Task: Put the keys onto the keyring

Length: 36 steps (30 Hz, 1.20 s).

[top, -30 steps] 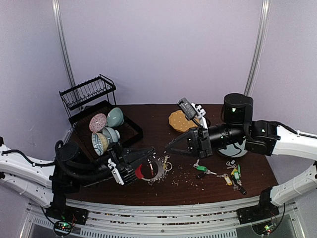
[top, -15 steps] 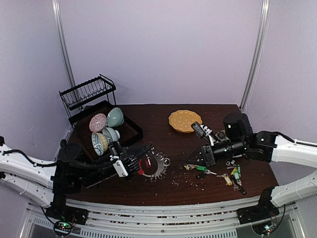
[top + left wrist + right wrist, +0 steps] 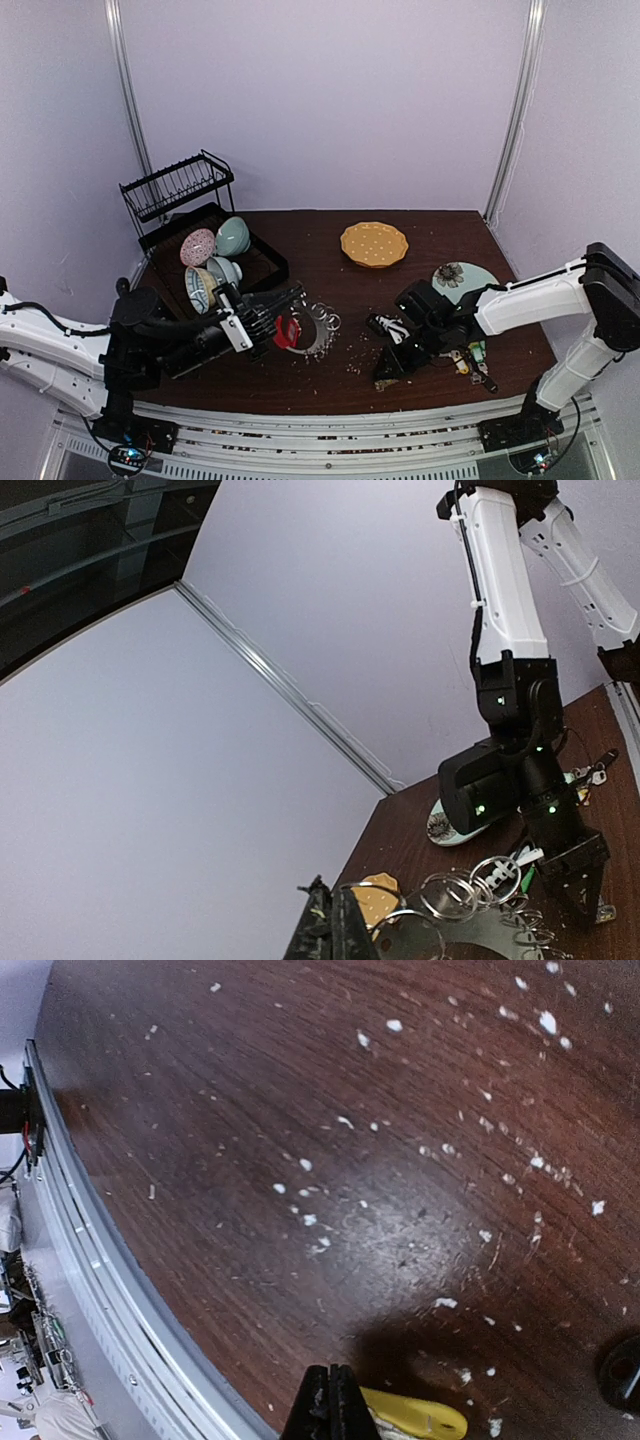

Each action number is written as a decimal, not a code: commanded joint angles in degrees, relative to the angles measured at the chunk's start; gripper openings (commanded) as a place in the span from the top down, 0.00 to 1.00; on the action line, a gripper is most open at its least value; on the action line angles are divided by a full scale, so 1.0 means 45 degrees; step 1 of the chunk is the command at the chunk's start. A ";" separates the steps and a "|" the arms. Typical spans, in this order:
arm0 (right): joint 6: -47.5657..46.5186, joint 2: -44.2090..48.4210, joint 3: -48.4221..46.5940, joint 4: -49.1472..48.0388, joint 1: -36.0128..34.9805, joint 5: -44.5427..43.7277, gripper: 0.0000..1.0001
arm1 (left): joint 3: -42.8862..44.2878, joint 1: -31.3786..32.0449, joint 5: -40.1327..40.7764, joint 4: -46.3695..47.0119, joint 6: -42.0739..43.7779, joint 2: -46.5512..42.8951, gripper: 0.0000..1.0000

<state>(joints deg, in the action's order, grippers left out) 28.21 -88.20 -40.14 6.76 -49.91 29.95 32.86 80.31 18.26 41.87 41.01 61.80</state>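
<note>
Two claws are pressed together. From above, the left gripper [image 3: 268, 330] pinches the keyring [image 3: 300, 332], tilted up at near left to offer its loops, while the right gripper [image 3: 385, 376] noses the table near the keys [image 3: 468, 356]. The left wrist shows the loops facing the right arm. The right wrist shows a yellow tag [image 3: 415, 1418] beside the closed tips; whether it is gripped is unclear.

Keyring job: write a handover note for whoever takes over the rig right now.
Left tool: shut on the keyring, left of the middle of the table.
Right tool: shut, low near the front edge. A yellow tag lies at its tips; whether it is gripped is unclear.
Keys: the others are piled at the right side.
Done: ring held.
Left: no key visibly on the ring; thread them all.
</note>
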 commanded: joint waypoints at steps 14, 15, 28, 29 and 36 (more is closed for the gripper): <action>-0.3216 0.5038 -0.0470 -0.1949 -0.0139 -0.0635 0.27 | 0.0016 0.0043 -0.0411 0.0281 -0.0526 -0.0430 1.00; -0.3518 0.5725 -0.0225 -0.2714 -0.0154 -0.0384 0.26 | 0.0021 0.0043 -0.0438 0.0285 -0.0536 -0.0420 1.00; -0.4381 0.6100 -0.2204 -0.6001 -0.4710 -0.5879 0.47 | 0.0346 0.0043 0.0267 0.0058 -0.0695 -0.0036 1.00; -0.4675 0.5985 -0.2358 -0.5889 -0.5086 -0.6469 0.47 | 0.0370 0.0043 0.0311 0.0016 -0.0713 -0.0041 1.00; -0.5126 0.4904 -0.3072 -0.5845 -0.6461 -0.8949 0.46 | 0.0452 0.0043 0.0580 -0.0242 -0.0703 -0.0110 1.00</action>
<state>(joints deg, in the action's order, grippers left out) 7.35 -64.29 -50.89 -17.67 -76.79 0.43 32.95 80.31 19.49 38.74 38.87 61.52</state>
